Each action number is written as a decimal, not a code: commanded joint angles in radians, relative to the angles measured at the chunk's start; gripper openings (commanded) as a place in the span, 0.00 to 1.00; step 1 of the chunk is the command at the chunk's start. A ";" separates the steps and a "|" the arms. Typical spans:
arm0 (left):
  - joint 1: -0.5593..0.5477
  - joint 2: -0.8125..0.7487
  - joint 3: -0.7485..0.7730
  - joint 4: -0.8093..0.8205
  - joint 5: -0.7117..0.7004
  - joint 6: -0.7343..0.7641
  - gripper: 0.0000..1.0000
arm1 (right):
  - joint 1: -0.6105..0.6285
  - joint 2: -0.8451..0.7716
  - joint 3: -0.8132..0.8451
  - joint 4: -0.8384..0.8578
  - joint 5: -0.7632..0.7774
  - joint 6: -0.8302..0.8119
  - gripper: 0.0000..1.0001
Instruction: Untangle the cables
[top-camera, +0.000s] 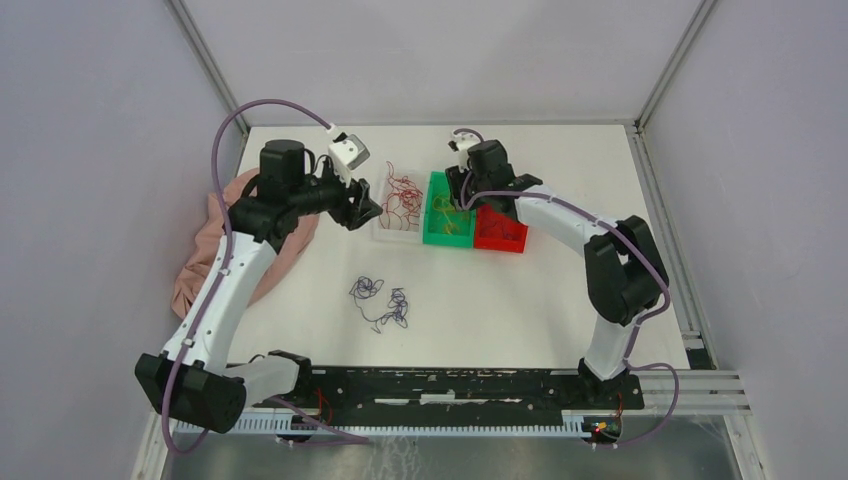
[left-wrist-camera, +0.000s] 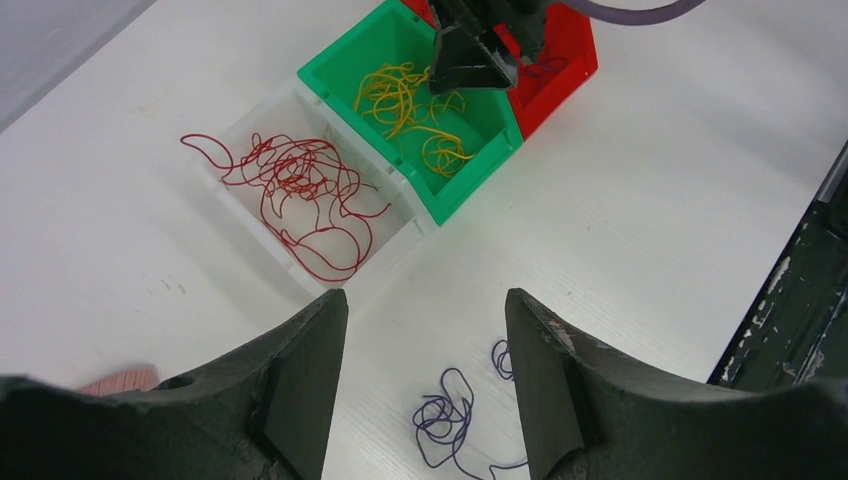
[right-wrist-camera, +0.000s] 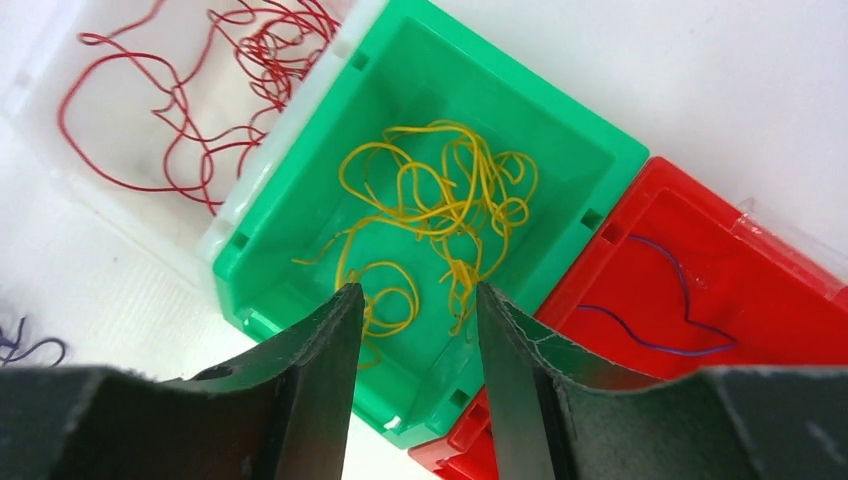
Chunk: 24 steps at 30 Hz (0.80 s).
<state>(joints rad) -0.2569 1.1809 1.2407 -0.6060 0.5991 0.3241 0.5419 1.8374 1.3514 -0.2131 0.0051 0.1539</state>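
Observation:
The cables lie sorted by colour. Dark red cables (top-camera: 403, 197) (left-wrist-camera: 300, 190) fill the clear bin (left-wrist-camera: 395, 245), partly spilling over its rim. Yellow cables (right-wrist-camera: 440, 210) (left-wrist-camera: 410, 110) sit in the green bin (top-camera: 433, 236). One thin purple cable (right-wrist-camera: 660, 300) rests in the red bin (top-camera: 500, 232). A loose purple clump (top-camera: 380, 302) (left-wrist-camera: 450, 415) lies on the table. My left gripper (left-wrist-camera: 427, 305) (top-camera: 362, 212) hangs open and empty beside the clear bin. Over the green bin, my right gripper (right-wrist-camera: 418, 292) (top-camera: 460, 195) is open with nothing between its fingers.
A pink cloth (top-camera: 215, 250) is bunched at the table's left edge under the left arm. The black base rail (top-camera: 450, 385) runs along the near edge. Grey walls and metal frame posts (top-camera: 205, 60) enclose the table.

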 joint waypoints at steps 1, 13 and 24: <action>0.042 -0.011 0.027 -0.025 0.019 0.052 0.67 | 0.048 -0.126 0.033 0.028 -0.092 -0.062 0.53; 0.284 0.051 -0.071 -0.140 0.145 0.273 0.67 | 0.505 -0.146 -0.206 0.134 -0.144 -0.010 0.56; 0.439 0.103 -0.128 -0.143 0.173 0.320 0.67 | 0.612 0.112 -0.069 0.276 -0.120 -0.008 0.59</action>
<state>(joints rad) 0.1581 1.2861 1.1187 -0.7471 0.7174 0.5842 1.1526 1.8671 1.1618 -0.0433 -0.1486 0.1337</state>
